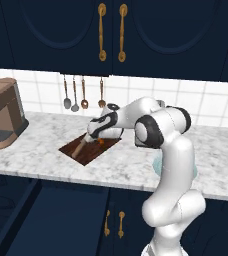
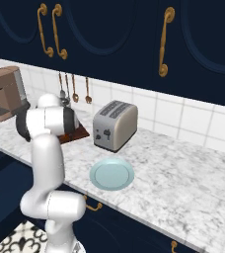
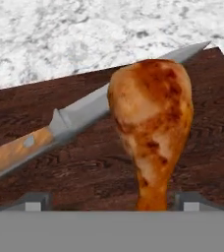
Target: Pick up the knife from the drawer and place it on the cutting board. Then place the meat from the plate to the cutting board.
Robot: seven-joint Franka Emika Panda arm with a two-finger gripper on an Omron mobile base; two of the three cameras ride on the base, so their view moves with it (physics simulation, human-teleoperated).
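Observation:
The meat, an orange-brown drumstick, lies on the dark wooden cutting board with its narrow bone end pointing at the camera. My gripper is open, its fingertips standing wide on either side of the bone end without touching it. The knife lies on the board behind the meat, tan handle to the left, with the blade partly hidden by the drumstick. From the left base, my gripper hangs low over the cutting board. The pale plate sits bare on the counter. The navy drawer stands pulled out below.
A toaster stands on the counter behind the plate. A brown coffee machine sits at the far left. Utensils hang on the tiled wall above the board. Navy cabinet doors with brass handles are overhead.

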